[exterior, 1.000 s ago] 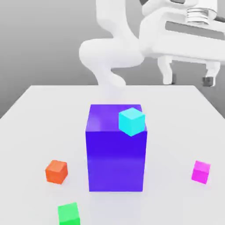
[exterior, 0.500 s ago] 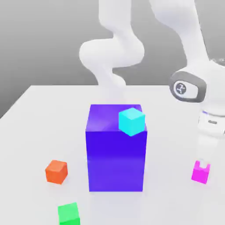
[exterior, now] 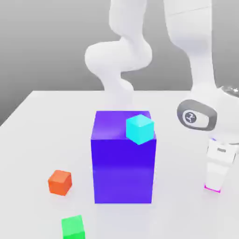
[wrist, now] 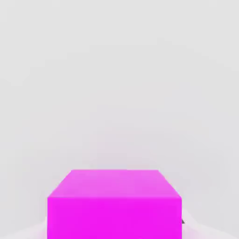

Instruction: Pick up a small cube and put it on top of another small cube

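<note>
The small magenta-pink cube (exterior: pixel 211 188) rests on the white table at the exterior view's right, and just a thin sliver of it peeks out from under my gripper (exterior: pixel 215 183). My gripper has come straight down over it and reaches almost to the table. In the hand view the magenta cube (wrist: pixel 114 205) looms large and very close, standing flat on the table.
A big purple-blue block (exterior: pixel 123 163) stands mid-table with a cyan cube (exterior: pixel 140 129) on its top corner. At the exterior view's left lie an orange cube (exterior: pixel 59 182) and a green cube (exterior: pixel 73 227). The white table (exterior: pixel 46 121) spreads around them.
The arm swung down from high above the table to the magenta cube. In the last half second the gripper sank further, covering nearly all of the cube.
</note>
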Robot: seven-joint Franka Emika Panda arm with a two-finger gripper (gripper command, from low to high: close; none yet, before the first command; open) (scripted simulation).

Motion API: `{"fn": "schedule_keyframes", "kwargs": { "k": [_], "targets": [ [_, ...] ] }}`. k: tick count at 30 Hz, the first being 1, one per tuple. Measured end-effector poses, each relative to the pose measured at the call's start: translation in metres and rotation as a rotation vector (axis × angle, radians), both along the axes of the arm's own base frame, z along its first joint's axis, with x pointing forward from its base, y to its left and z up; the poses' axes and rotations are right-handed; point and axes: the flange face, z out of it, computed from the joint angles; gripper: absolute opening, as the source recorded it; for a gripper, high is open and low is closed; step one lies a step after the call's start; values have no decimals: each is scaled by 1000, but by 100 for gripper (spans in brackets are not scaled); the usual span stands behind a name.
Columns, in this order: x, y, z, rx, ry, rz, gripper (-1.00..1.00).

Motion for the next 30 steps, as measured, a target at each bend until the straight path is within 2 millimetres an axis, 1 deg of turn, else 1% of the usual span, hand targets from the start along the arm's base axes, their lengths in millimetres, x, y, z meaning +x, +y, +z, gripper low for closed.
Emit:
{"fn": "schedule_keyframes", "kwargs": {
  "k": [2,3,5,8,12,15,18,22,23,24,25,26,27,30],
  "targets": [
    [-1,-2,19,-4,0,-1,-100],
    [8,-9,25,-6,0,-51,-100],
    [36,-34,31,-8,0,-221,-100],
    [76,-78,37,-10,-1,-481,-100],
    [119,-145,46,-11,-1,-828,-100],
    [144,-201,53,-10,-1,-1088,-100],
    [161,-260,61,-8,0,-1348,-100],
    [171,-344,70,-4,3,-1694,-100],
    [173,-365,66,-2,4,-1781,-100],
    [174,-385,55,-1,5,-1861,-100],
    [175,-395,43,-1,5,-1901,-100],
    [175,-400,29,-1,5,-1920,-100],
    [174,-402,19,-1,5,-1930,100],
    [174,-402,19,-1,5,-1930,100]
  ]
}}
